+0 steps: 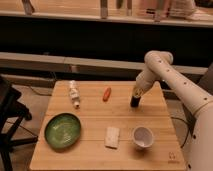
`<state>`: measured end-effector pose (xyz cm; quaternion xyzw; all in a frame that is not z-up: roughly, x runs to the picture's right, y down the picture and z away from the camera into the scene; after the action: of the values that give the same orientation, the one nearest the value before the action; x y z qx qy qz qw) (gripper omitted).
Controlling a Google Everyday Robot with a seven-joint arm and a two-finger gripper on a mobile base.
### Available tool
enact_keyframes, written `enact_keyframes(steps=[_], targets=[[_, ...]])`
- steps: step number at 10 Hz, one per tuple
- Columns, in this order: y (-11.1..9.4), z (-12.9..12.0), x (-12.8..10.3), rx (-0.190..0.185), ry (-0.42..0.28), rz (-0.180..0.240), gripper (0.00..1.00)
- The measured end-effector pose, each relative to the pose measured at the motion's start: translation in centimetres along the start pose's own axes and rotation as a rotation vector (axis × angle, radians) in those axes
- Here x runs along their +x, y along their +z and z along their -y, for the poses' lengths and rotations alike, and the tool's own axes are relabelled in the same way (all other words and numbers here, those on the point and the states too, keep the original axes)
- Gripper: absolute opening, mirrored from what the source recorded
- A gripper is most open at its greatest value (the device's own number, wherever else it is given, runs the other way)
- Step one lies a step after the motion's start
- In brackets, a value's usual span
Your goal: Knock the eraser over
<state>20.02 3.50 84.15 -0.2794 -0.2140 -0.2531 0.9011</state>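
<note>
A white flat rectangular block [112,137], which looks like the eraser, lies flat on the wooden table [95,112] near the front middle. My gripper [135,102] is at the right back part of the table. It points down with a dark object at its tip, well above the tabletop. It is well behind and to the right of the white block and does not touch it. The white arm [165,75] reaches in from the right.
A green plate [63,131] sits at the front left. A white cup [143,136] stands right of the block. An orange object [106,94] and a small white bottle [74,93] on its side lie at the back. A dark chair [10,115] stands at the left.
</note>
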Motion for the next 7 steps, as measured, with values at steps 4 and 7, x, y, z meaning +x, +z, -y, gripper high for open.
enact_keyframes(steps=[4,7], targets=[[1.2,2.6,4.0,0.030,-0.030,-0.056,0.00],[0.9,3.0,4.7,0.041,-0.033,-0.048,0.06]])
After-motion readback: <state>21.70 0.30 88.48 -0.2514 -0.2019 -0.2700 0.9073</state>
